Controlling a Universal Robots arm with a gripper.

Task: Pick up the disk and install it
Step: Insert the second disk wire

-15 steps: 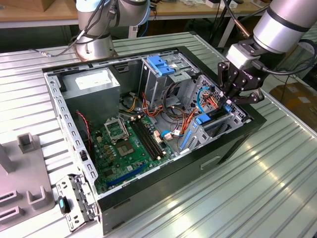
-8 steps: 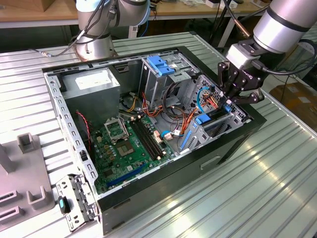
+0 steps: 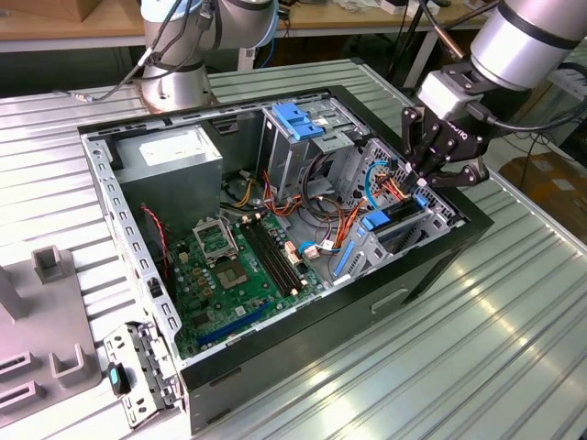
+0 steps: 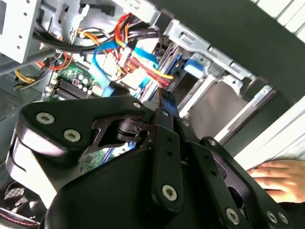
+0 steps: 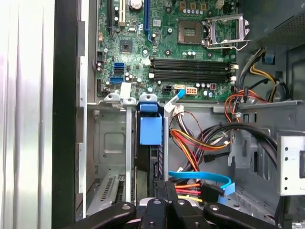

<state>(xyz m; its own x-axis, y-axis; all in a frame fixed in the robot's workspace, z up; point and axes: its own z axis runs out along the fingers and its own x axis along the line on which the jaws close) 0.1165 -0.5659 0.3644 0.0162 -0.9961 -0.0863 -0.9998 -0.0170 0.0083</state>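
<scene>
Black gripper linkages crowd the bottom of both wrist views, fingers point(image 5: 164, 191) drawn together at the disk's point(image 5: 151, 143) rear edge; whether it is clamped cannot be told. Blue-tabbed, the disk is seen seated on edge in the open computer case's point(image 3: 275, 353) drive bay, right of centre in the exterior view. Part of the maker's name, ROBOTIQ, is seen on the gripper.

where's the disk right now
The disk sits in the drive bay at the exterior view's right end of the open computer case, directly below the gripper, beside the coloured cables.
</scene>
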